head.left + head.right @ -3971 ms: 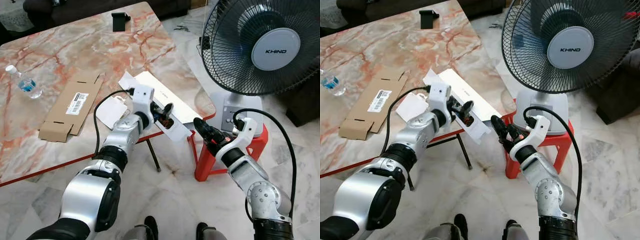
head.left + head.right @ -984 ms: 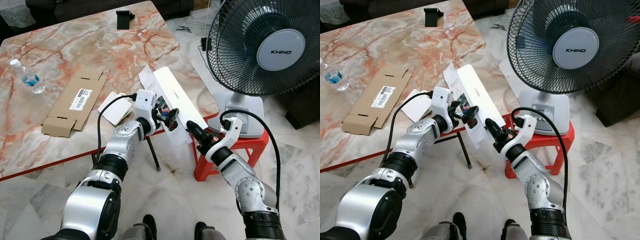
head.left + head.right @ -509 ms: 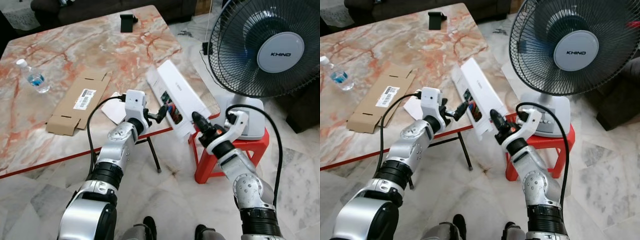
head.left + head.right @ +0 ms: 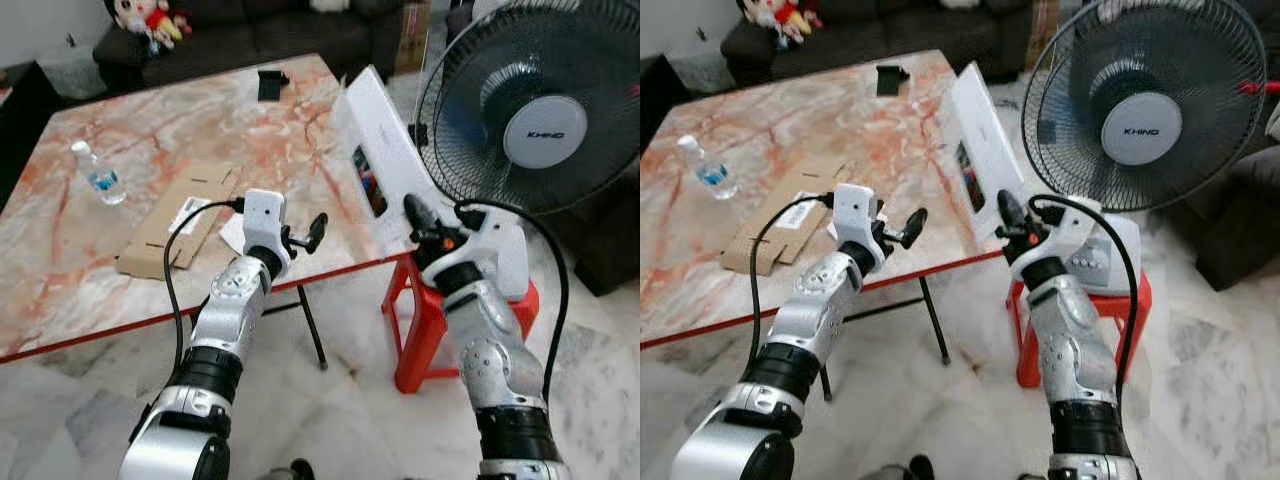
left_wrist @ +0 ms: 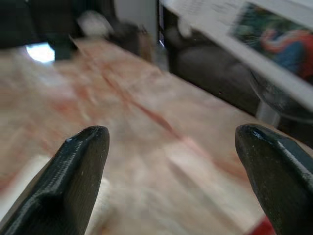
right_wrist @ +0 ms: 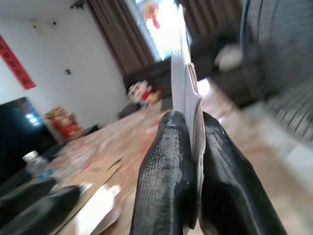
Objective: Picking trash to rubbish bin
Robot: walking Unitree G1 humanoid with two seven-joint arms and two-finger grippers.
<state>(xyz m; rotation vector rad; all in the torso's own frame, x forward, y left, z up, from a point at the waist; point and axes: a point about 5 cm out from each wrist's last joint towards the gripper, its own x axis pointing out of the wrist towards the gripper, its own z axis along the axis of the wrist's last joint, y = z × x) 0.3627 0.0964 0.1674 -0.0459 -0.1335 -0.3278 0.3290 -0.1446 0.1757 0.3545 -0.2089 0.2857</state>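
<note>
A long flat white box [image 4: 372, 143] with a colour picture on its side stands tilted up over the table's right corner, beside the fan. My right gripper [image 4: 416, 218] is shut on its lower edge; in the right wrist view both fingers [image 6: 166, 166] pinch the thin white panel [image 6: 184, 73]. My left gripper [image 4: 304, 234] hovers open over the table edge, apart from the box, with nothing between its fingers [image 5: 80, 161]. The box [image 5: 254, 39] passes beyond them in the left wrist view.
On the marble table [image 4: 150, 120] lie a flattened brown carton [image 4: 175, 225], a white paper [image 4: 232, 232], a water bottle [image 4: 98, 175] and a small black object [image 4: 270, 83]. A standing fan [image 4: 545, 110] sits on a red stool [image 4: 425, 330] at the right. A dark sofa [image 4: 250, 30] lines the back.
My left gripper let go of the white box and opened. My right gripper, shut on the box, swung it up from lying low to nearly upright. The camera view has tilted upward.
</note>
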